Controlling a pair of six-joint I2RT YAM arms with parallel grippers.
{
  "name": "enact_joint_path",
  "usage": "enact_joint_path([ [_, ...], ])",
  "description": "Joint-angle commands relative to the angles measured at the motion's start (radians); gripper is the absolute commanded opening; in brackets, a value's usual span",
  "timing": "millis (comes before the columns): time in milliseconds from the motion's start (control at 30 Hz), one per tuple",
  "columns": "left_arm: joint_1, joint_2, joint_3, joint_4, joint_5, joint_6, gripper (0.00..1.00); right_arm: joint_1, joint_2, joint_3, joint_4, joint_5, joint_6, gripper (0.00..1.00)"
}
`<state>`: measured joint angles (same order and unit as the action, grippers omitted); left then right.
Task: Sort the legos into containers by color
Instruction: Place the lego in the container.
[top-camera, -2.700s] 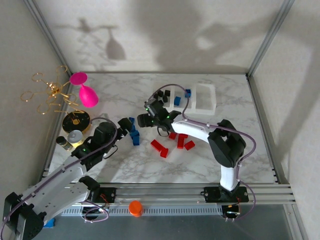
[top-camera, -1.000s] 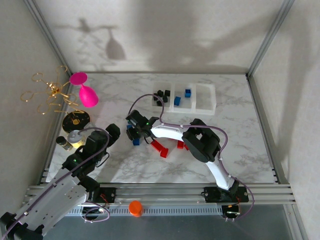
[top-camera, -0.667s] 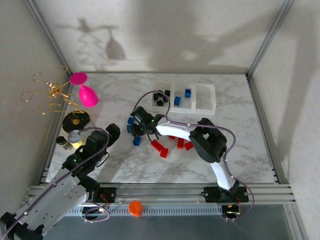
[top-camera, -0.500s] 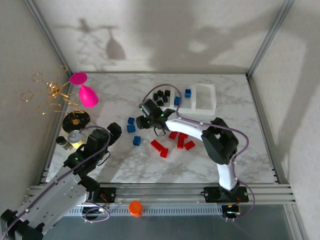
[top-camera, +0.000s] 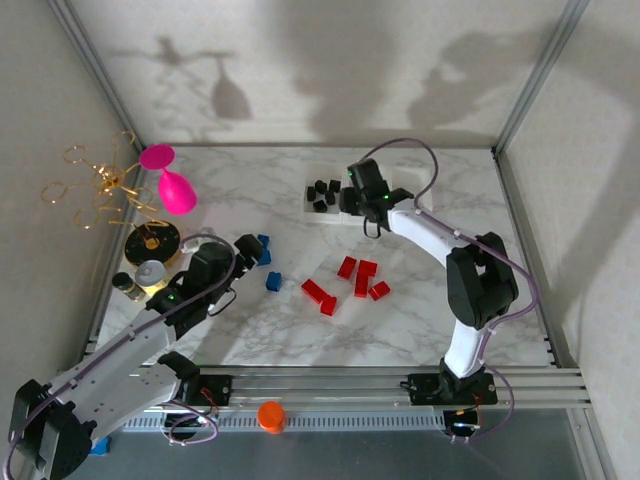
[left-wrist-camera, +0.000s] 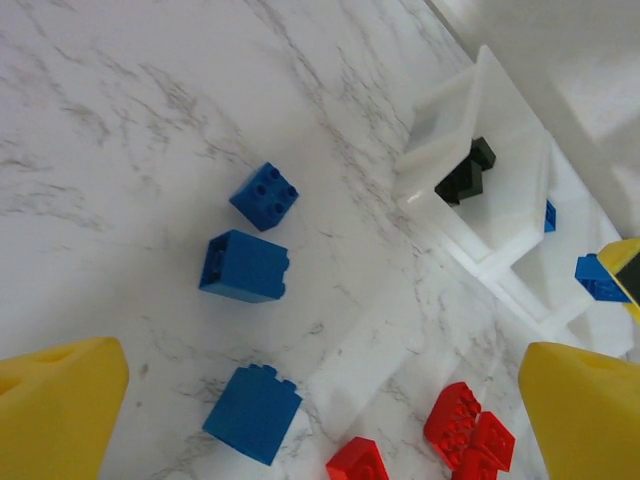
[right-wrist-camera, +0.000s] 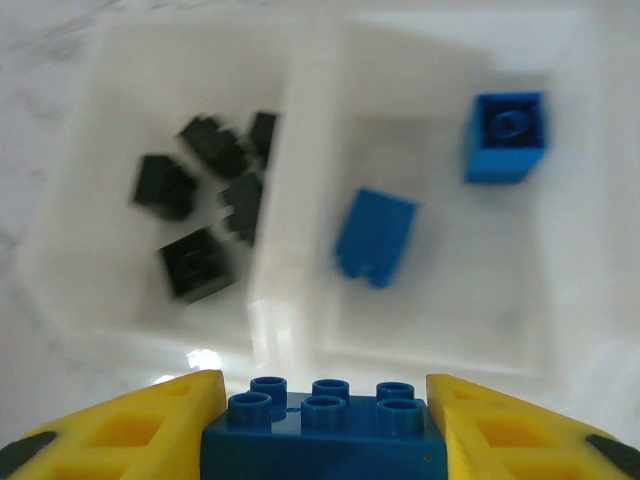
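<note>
Right pincer (right-wrist-camera: 325, 425) is clamping an oblong blue plastic brick (right-wrist-camera: 322, 448) over the clear three-compartment plastic tray (right-wrist-camera: 300, 250) (two blue bricks (right-wrist-camera: 375, 235) are lying in its middle cell) | left pincer (left-wrist-camera: 320, 405) is hanging spread above three loose blue bricks (left-wrist-camera: 245, 265) on the marble desk (left-wrist-camera: 120, 120)

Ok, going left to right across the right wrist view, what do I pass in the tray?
Cluster of black legos, tray divider, slanted blue lego, far blue lego. The right gripper and its held blue lego span the middle, so left out.
</note>
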<state>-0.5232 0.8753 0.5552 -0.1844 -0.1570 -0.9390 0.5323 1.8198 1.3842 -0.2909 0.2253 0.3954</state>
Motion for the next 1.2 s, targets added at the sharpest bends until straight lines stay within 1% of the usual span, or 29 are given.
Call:
enact_joint_path([
  [0,-0.021,0.042,0.039,0.068,0.027,0.007,1.00,-0.022,0.052,0.042,-0.009,0.067,-0.066,0.46],
  [300,-0.052,0.128,0.084,0.128,0.013,0.007,1.00,-0.073,0.209,0.205,-0.010,0.157,-0.150,0.48],
  [400,-0.052,0.137,0.096,0.119,0.005,0.016,1.00,-0.077,0.247,0.240,-0.014,0.181,-0.166,0.51],
  [467,-0.052,0.137,0.097,0.117,-0.001,0.020,1.00,-0.076,0.269,0.265,-0.026,0.189,-0.172,0.56],
  [533,-0.052,0.137,0.097,0.117,-0.003,0.022,0.99,-0.077,0.274,0.278,-0.033,0.187,-0.172,0.58],
  [700,-0.052,0.134,0.107,0.105,-0.010,0.033,1.00,-0.072,0.245,0.283,-0.039,0.178,-0.177,0.62],
  [800,-0.052,0.128,0.114,0.096,-0.019,0.041,1.00,-0.066,0.218,0.282,-0.058,0.175,-0.175,0.63],
  [1000,-0.052,0.095,0.121,0.055,-0.043,0.060,1.00,-0.024,0.114,0.202,-0.068,0.114,-0.127,0.65],
  [1167,-0.048,0.048,0.126,-0.015,-0.078,0.083,1.00,0.042,0.031,0.093,-0.057,0.044,-0.068,0.67],
])
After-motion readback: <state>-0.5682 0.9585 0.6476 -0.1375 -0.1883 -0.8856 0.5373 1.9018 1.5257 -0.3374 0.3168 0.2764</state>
